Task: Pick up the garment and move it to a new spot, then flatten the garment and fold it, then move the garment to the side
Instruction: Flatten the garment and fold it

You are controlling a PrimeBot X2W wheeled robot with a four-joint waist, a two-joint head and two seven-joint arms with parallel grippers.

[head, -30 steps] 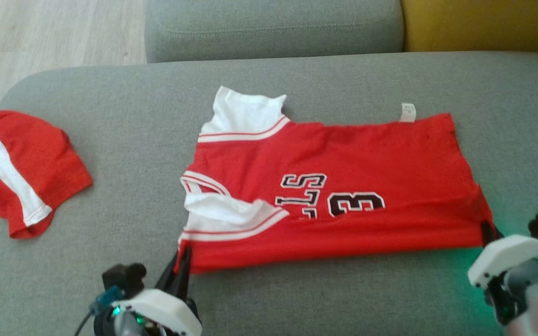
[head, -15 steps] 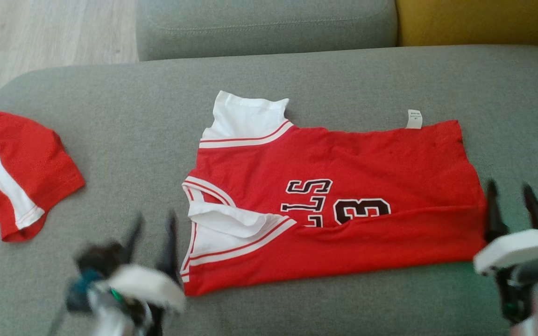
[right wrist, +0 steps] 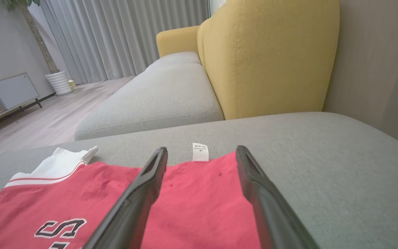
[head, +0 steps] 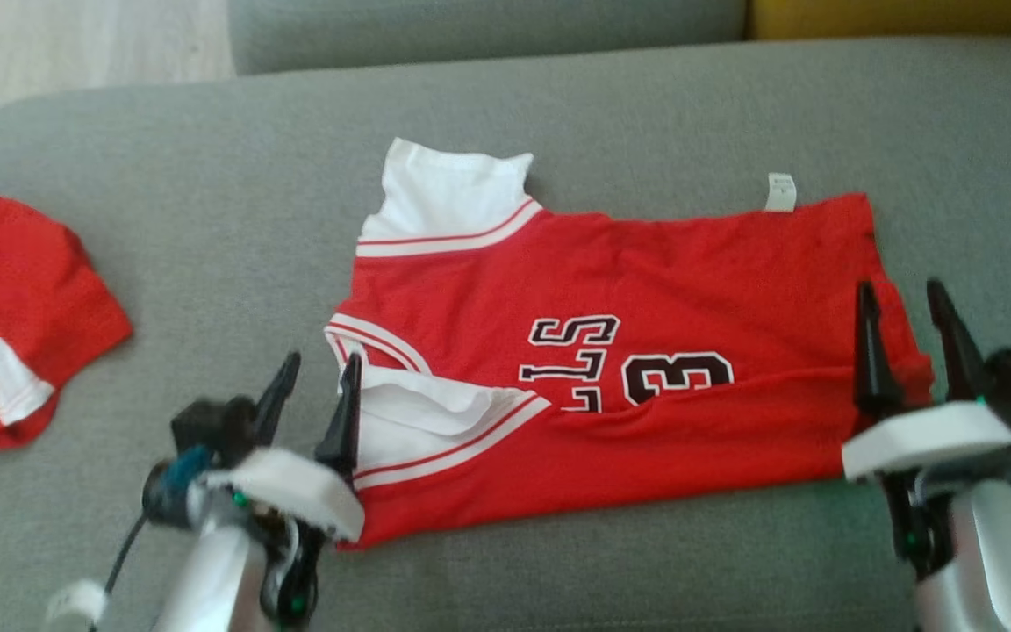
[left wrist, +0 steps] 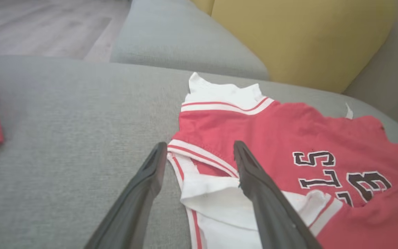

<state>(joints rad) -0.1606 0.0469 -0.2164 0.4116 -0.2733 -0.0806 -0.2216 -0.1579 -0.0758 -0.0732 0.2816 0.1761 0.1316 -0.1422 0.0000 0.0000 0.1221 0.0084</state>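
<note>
Across the middle of the head view, the red jersey (head: 628, 369) lies on the grey sofa cushion (head: 207, 246). Its long axis runs left to right, with the white sleeves toward the left and the hem and label toward the right. Its near long edge is turned up over the lower part of the numbers. At the lower left of the frame the left end effector (head: 321, 364) stands with jaws wide apart and nothing between them, just beside the sleeve end. At the lower right the right end effector (head: 899, 288) is equally wide and empty, over the hem corner. Each arm is nearest its own end, so the next fold probably needs both. A second red garment (head: 23, 290) lies well apart at the far left.
</note>
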